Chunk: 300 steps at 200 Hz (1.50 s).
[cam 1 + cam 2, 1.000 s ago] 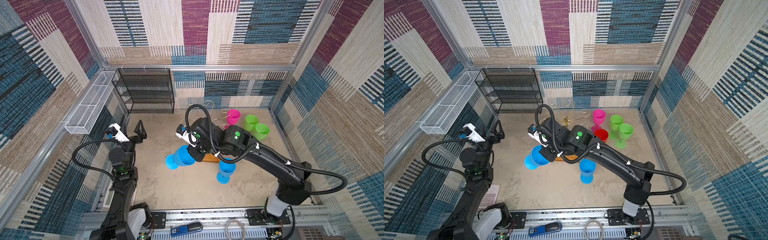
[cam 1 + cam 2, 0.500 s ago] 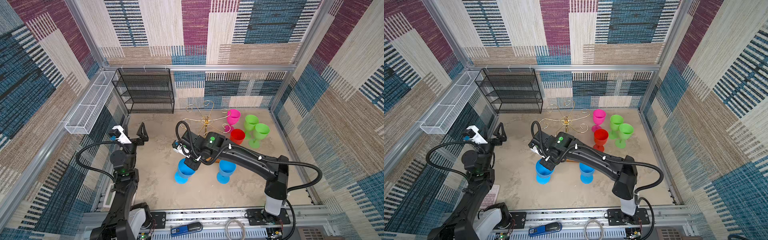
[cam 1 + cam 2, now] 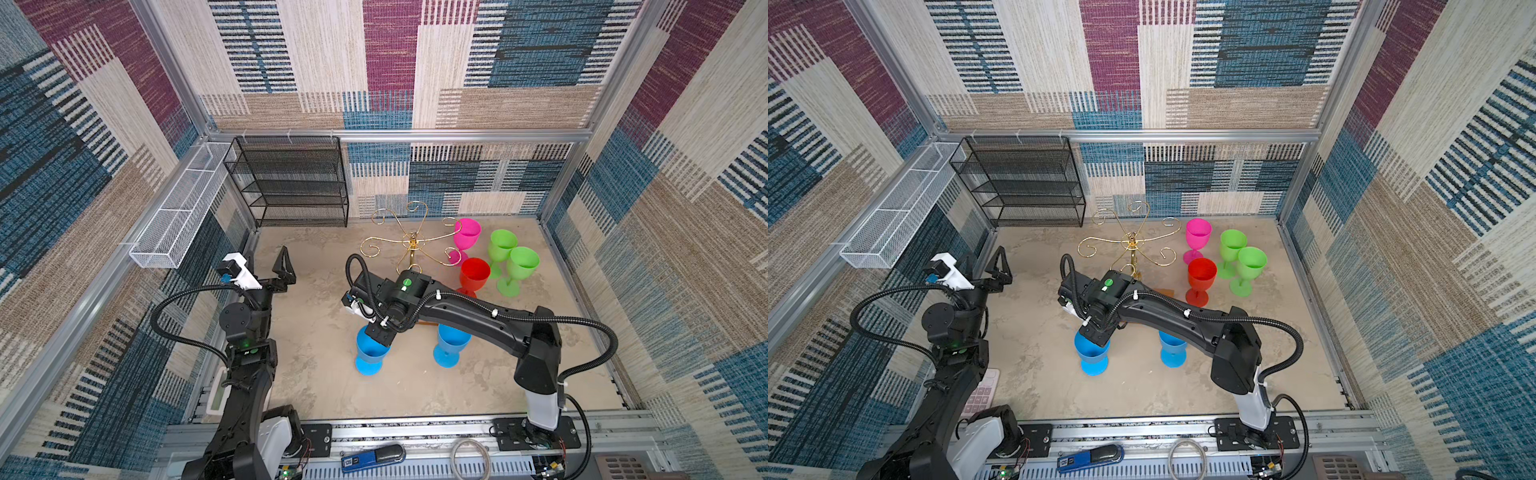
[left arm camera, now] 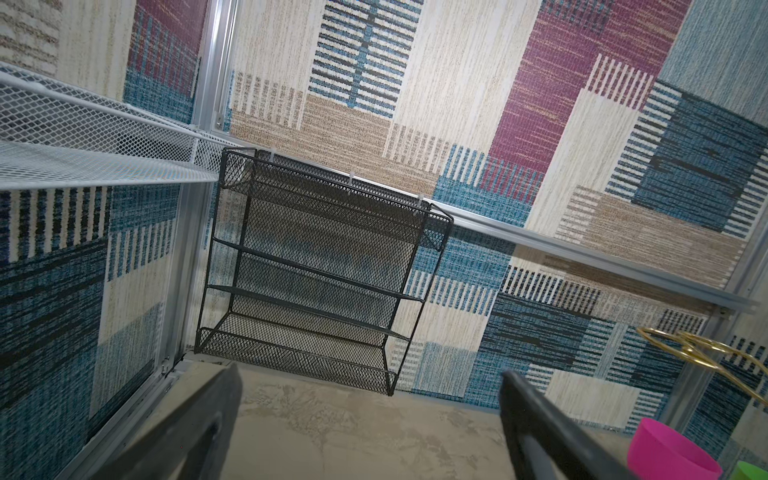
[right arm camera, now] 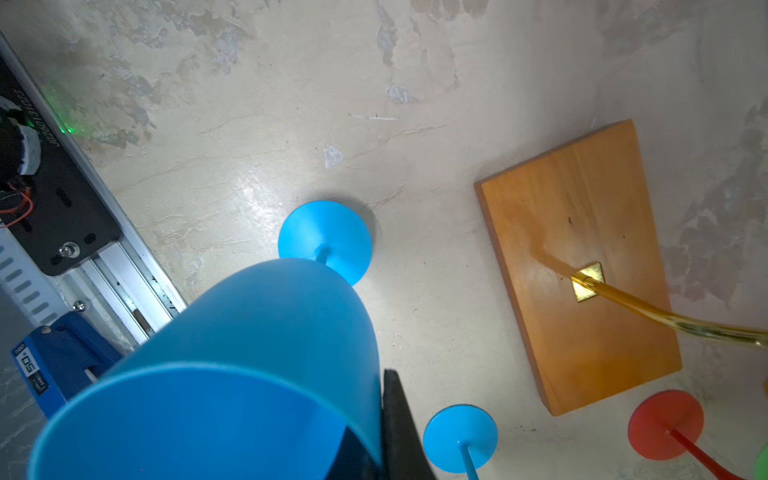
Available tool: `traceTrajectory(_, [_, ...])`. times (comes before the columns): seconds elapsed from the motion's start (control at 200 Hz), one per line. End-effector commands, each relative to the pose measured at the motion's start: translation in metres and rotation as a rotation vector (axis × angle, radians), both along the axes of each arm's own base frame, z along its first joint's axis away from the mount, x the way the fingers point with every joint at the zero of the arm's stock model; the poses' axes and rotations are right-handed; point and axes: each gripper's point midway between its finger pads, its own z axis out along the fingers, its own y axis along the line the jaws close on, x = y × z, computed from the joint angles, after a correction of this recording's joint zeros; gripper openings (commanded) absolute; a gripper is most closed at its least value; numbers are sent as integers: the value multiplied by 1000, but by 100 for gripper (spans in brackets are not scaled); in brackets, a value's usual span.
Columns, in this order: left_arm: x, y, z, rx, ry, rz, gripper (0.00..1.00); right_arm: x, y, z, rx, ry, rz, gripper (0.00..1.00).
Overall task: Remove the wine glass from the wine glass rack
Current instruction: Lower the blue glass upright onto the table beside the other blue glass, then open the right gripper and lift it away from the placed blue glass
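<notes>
The wine glass rack (image 3: 411,245) (image 3: 1131,245) stands mid-floor, a gold wire stand whose curled arms carry nothing. Its orange-brown wooden base (image 5: 582,270) shows in the right wrist view. A blue wine glass (image 3: 372,353) (image 3: 1092,353) (image 5: 249,353) stands upright in front of the rack, foot down on the floor. My right gripper (image 3: 380,334) (image 3: 1098,336) (image 5: 376,415) is shut on the glass's rim, one finger inside the bowl and one outside. My left gripper (image 3: 270,274) (image 3: 984,270) (image 4: 370,374) hangs open and empty at the far left.
A second blue glass (image 3: 451,345) stands right of the held one. Red (image 3: 473,276), pink (image 3: 465,237) and two green glasses (image 3: 503,245) (image 3: 521,264) stand right of the rack. A black mesh shelf (image 3: 291,183) and a white mesh basket (image 3: 183,208) line the back left.
My right arm brought the blue glass from a raised, tilted pose left of the rack down and forward to upright on the floor. My left arm shifted only slightly.
</notes>
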Motion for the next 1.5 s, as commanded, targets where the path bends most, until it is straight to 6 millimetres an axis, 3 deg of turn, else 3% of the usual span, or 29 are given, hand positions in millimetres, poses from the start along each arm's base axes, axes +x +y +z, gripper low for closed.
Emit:
traceTrajectory(0.0, [-2, -2, 4, 23, -21, -7, 99, 2, 1, -2, -1, -12, 0, 0])
traceTrajectory(0.331, [-3, -1, 4, 21, -21, -4, 99, 2, 6, 8, 29, -17, 6, 19])
traceTrajectory(0.521, [-3, -1, 3, 21, -19, -5, 99, 4, 11, 26, 77, -33, 5, 28])
traceTrajectory(0.691, [-3, -1, 4, 18, -22, -6, 99, 9, 19, 77, 194, -99, 2, 38])
traceTrajectory(0.947, [-7, -8, 8, 43, -40, -35, 99, 16, 17, 191, 479, -274, 1, 61])
traceTrajectory(1.097, [-6, -13, 8, 62, -26, -64, 99, 27, -8, 252, 652, -369, -37, 82])
traceTrajectory(1.247, [-4, -16, 6, 75, 0, -80, 99, 45, -50, 299, 787, -497, -102, 99])
traceTrajectory(1.322, [-3, -17, 5, 77, 7, -82, 99, 53, -73, 319, 850, -561, -150, 99])
traceTrajectory(1.497, [0, -17, -1, 80, 32, -87, 99, 88, -139, 329, 919, -693, -314, 99])
